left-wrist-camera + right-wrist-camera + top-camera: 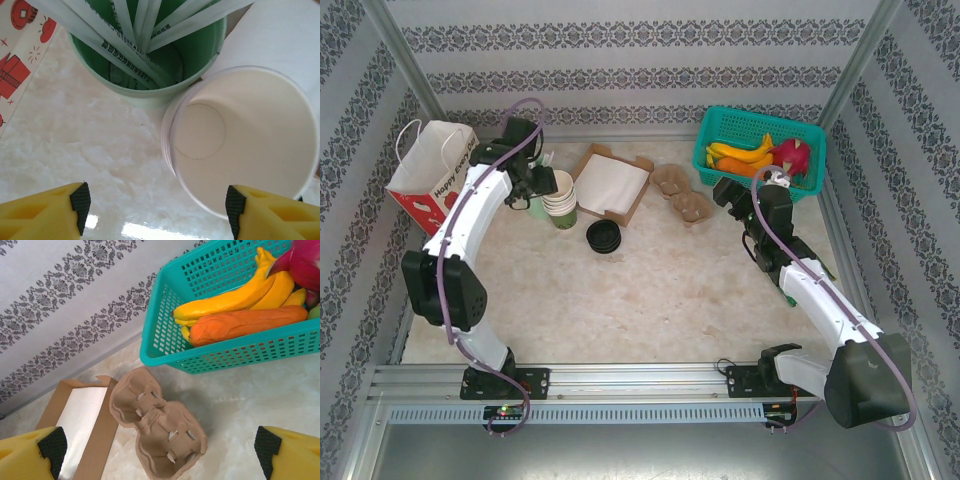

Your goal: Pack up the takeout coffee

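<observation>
We judge this the reaching step: near the back left corner of the worktop [650,290], the left pincer [155,212] hangs open and empty over the green paper cup [240,145], and next must lower and close on its wall. The right pincer [160,450], wide open and empty, hovers over the cup carrier [157,427]. The cup stands upright and uncovered, cream-white inside, with its black lid [604,236] lying on the worktop near it.

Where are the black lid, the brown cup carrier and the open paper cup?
black lid [604,236]: top view, its centre.
brown cup carrier [157,422]: right wrist view, its middle.
paper cup [260,145]: left wrist view, white inner wall.
</observation>
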`<control>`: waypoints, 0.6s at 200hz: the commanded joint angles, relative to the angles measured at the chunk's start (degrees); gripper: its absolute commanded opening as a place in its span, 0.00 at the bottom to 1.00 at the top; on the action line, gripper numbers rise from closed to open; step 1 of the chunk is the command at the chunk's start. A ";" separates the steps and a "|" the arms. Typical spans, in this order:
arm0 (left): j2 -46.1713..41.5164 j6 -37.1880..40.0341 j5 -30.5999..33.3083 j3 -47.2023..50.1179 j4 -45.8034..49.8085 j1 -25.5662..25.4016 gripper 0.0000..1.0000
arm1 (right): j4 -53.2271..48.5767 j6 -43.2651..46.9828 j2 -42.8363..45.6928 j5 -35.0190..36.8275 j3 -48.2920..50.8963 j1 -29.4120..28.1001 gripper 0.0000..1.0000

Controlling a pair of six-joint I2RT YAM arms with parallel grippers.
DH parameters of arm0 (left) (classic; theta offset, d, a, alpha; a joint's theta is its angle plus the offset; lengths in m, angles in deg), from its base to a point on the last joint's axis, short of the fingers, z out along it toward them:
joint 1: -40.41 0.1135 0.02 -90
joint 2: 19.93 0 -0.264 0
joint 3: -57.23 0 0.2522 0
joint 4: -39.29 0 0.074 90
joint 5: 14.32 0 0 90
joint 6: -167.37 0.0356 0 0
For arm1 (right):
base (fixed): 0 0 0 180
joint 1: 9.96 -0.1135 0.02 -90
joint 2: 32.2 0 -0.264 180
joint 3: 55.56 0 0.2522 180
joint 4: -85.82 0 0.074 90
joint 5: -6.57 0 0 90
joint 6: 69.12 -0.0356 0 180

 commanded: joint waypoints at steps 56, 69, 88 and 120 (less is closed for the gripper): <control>5.80 2.13 0.16 -5.74 2.62 -0.25 0.53 | 1.80 5.15 0.43 -2.79 0.31 -0.58 0.98; 6.44 2.55 0.54 -6.62 2.90 -0.27 0.49 | 1.89 5.07 0.50 -2.78 0.40 -0.59 0.98; 7.31 3.03 0.37 -7.56 3.28 -0.29 0.43 | 1.71 4.38 0.28 -1.70 0.49 -0.61 0.98; 9.02 3.58 0.34 -9.25 4.29 -0.29 0.32 | 1.67 4.78 0.45 -1.33 0.36 -0.54 0.98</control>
